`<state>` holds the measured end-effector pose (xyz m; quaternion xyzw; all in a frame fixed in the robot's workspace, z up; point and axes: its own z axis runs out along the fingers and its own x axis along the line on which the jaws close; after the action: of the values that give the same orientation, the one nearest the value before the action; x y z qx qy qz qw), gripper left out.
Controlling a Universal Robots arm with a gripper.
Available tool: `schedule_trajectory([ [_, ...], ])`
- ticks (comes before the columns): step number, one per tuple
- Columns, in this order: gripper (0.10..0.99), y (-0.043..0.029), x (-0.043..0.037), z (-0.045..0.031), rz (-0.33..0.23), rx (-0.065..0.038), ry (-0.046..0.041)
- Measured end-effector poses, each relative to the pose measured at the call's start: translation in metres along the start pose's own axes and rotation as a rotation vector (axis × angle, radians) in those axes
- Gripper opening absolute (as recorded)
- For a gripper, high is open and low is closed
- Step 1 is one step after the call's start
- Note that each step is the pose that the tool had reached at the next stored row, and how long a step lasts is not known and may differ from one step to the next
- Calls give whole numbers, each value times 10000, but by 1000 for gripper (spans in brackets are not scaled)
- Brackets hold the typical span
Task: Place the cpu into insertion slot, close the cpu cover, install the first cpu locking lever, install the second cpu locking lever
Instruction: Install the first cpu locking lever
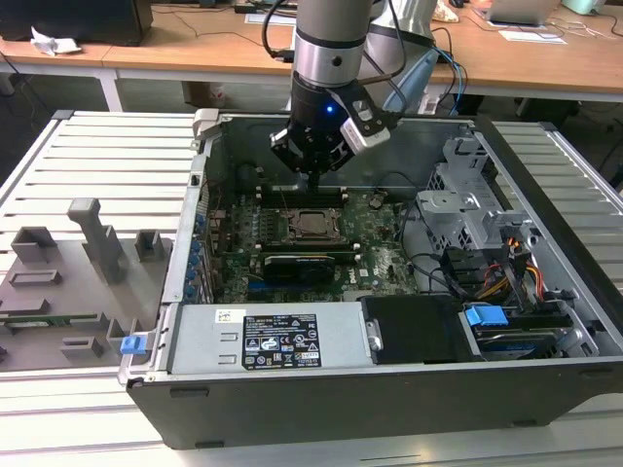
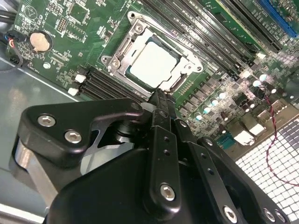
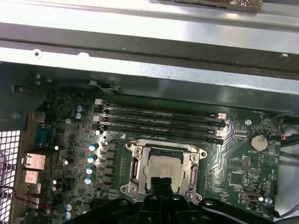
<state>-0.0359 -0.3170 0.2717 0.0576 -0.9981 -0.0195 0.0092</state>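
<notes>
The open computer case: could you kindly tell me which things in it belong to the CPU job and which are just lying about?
Job: cpu; cpu cover framing it; pincer over it.
Lying about: memory slots; coin battery; expansion card; power supply; grey fixtures outside the case.

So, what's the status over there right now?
Gripper shut, tip just over edge of the insertion slot. Cpu seated, cpu cover down around it. Nothing blocking.

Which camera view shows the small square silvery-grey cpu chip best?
The second wrist view: the small square silvery-grey cpu looks closest, nearly all its top showing. In the first wrist view the gripper covers one edge. The exterior view shows it far smaller.
</notes>
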Motion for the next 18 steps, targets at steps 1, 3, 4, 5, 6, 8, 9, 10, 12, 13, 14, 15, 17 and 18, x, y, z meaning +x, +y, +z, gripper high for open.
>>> schedule_trajectory([
  [1, 106, 0, 0, 0, -55, 1, 2],
  [3, 106, 0, 0, 0, -147, 3, 6],
  [4, 106, 0, 0, 0, -204, 4, 8],
  [5, 106, 0, 0, 0, -237, 4, 10],
  [6, 106, 0, 0, 0, -273, 5, 11],
  [8, 106, 1, 4, 0, -309, 6, 13],
  [9, 106, 1, 8, 0, -310, 6, 12],
  [10, 106, 2, 14, 1, -309, 4, 12],
  [12, 106, 3, 28, 1, -309, 5, 13],
  [13, 106, 4, 34, 1, -308, 5, 12],
  [14, 106, 5, 44, 1, -309, 4, 12],
  [15, 106, 6, 51, 1, -309, 5, 12],
  [17, 106, 8, 66, 2, -309, 5, 12],
  [18, 106, 9, 75, 2, -309, 5, 12],
])
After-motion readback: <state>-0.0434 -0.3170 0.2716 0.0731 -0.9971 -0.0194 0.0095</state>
